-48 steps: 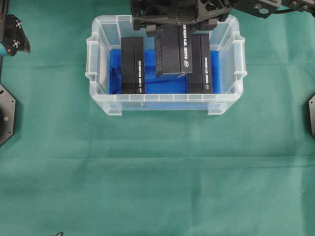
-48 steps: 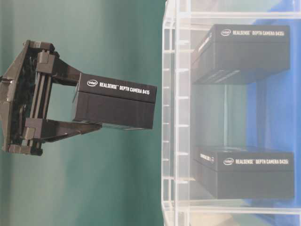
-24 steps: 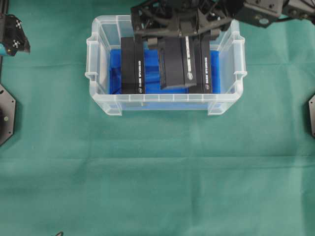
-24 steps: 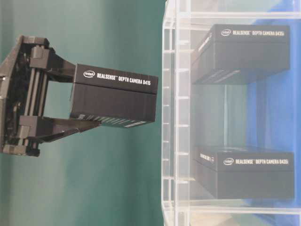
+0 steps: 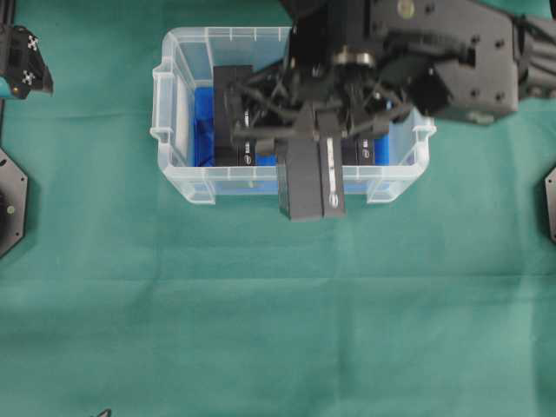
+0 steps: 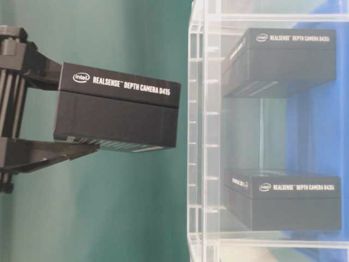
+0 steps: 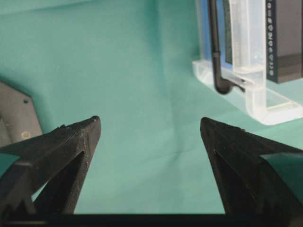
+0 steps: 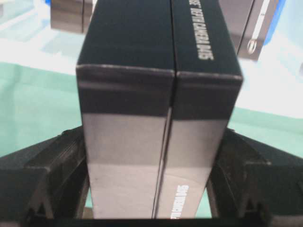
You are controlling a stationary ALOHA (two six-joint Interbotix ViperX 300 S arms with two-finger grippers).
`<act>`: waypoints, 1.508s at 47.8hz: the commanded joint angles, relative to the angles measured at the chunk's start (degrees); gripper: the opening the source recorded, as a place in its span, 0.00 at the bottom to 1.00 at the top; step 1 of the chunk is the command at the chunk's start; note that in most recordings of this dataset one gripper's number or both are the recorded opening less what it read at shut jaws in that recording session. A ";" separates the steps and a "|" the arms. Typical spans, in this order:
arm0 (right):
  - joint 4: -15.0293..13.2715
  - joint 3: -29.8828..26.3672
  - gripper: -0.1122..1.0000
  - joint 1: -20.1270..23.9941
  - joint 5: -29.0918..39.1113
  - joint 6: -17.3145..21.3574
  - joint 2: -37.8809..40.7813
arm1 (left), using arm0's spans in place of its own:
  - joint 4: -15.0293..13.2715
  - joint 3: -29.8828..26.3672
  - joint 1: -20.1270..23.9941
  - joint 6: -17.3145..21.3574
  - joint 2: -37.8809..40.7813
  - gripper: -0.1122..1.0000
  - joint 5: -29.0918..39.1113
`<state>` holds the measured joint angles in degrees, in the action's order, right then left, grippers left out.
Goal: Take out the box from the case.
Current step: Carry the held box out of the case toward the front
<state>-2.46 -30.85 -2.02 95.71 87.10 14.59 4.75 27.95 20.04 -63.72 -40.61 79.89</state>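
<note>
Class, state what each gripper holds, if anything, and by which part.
The right gripper clamps a black RealSense camera box across its two broad sides, near one end. The left gripper is open and holds nothing.

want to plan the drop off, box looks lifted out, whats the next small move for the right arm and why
Probably carry the RealSense box further toward the near side and lower it onto the green cloth. The right end effector grips it, it overhangs the case's front wall, and that cloth looks bare.

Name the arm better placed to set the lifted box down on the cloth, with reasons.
Right: the right gripper already clamps the box, which overhangs the case front wall. The left gripper hangs open, empty, off to the side.
</note>
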 commanded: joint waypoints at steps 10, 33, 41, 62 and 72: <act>-0.88 -1.76 0.71 6.50 0.09 6.42 -2.81 | 0.00 -0.70 -0.09 0.09 0.00 0.92 0.18; -0.88 -1.76 0.71 16.70 -0.09 17.67 -2.46 | 0.00 -0.70 -0.09 -0.35 0.00 0.92 0.18; -0.88 -1.76 0.71 18.63 -0.44 20.57 -2.37 | 0.00 -0.70 -0.09 -0.35 0.00 0.92 0.18; -1.58 -1.76 0.71 19.07 -0.53 20.83 -2.02 | 0.00 -0.70 -0.09 -0.35 0.00 0.92 0.18; -2.02 -1.58 0.71 19.07 -0.53 21.01 -1.05 | 0.00 -0.70 -0.09 -0.35 0.00 0.92 0.18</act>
<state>-4.04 -30.85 16.96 95.36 108.02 14.68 4.75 27.95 20.04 -64.07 -40.61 80.24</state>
